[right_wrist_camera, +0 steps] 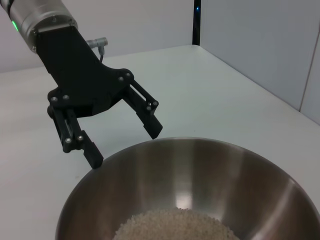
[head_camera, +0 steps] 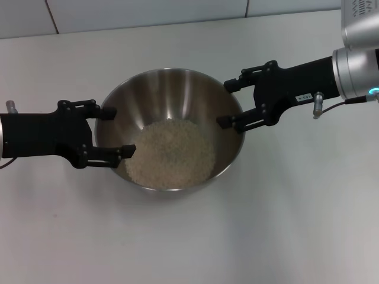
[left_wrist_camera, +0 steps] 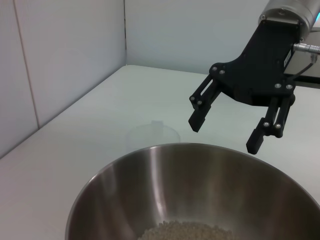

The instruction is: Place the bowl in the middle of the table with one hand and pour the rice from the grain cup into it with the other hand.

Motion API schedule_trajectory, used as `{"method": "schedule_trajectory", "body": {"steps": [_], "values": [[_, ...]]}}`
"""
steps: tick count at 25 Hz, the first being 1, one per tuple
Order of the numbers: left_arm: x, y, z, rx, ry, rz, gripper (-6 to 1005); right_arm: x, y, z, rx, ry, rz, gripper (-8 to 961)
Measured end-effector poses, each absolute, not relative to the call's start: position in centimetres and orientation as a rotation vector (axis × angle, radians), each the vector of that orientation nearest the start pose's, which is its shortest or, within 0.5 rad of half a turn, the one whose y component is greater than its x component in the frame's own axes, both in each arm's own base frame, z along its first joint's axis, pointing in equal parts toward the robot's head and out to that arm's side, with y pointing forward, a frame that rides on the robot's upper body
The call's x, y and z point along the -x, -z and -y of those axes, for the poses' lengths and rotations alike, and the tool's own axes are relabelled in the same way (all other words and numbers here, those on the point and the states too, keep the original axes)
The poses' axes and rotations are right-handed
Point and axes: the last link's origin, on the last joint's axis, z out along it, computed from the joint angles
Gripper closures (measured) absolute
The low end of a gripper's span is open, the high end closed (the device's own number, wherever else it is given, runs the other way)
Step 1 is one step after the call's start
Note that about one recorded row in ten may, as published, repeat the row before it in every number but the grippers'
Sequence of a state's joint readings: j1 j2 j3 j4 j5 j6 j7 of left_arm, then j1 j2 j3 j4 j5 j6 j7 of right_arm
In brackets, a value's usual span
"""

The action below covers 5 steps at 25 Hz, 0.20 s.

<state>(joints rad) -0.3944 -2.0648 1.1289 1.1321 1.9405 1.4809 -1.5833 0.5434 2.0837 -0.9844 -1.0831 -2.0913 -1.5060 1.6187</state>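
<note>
Head view: the bowl (head_camera: 172, 127) sits in the middle of the frame on the white counter (head_camera: 284, 225), with the rice (head_camera: 170, 151) heaped in its lower half, pale against the steel. The left pincer (head_camera: 112, 131) reaches in from the left edge, fingers spread wide and empty, one fingertip at the rim and the other over the bowl's lower-left side; whether they touch the metal cannot be told. The right pincer (head_camera: 228, 103) comes from the upper right, equally spread and empty, hanging at the rim's right side.

The cup (left_wrist_camera: 152, 136) shows only in the left wrist view, faint and translucent, standing on the counter beyond the bowl's far rim, left of centre in that frame; it looks empty, so the pour seems done.

Handling, as a judgement: the bowl is stiff, thin-walled steel, smooth and likely slippery, now heavier with grain and prone to slide on the slick counter. The rim is the only good purchase, one finger inside and one outside. The cup is light and probably flexes; take it round its middle, gently.
</note>
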Motion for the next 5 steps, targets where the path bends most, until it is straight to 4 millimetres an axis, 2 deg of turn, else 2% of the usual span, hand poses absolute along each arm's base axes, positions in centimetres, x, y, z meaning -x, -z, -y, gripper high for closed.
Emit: {"method": "schedule_trajectory", "body": {"steps": [5], "values": [[22.0, -1.3, -32.91, 2.852, 0.355, 0.302, 140, -20.41, -1.96, -35.95, 2.837, -0.286, -0.303, 167]]}}
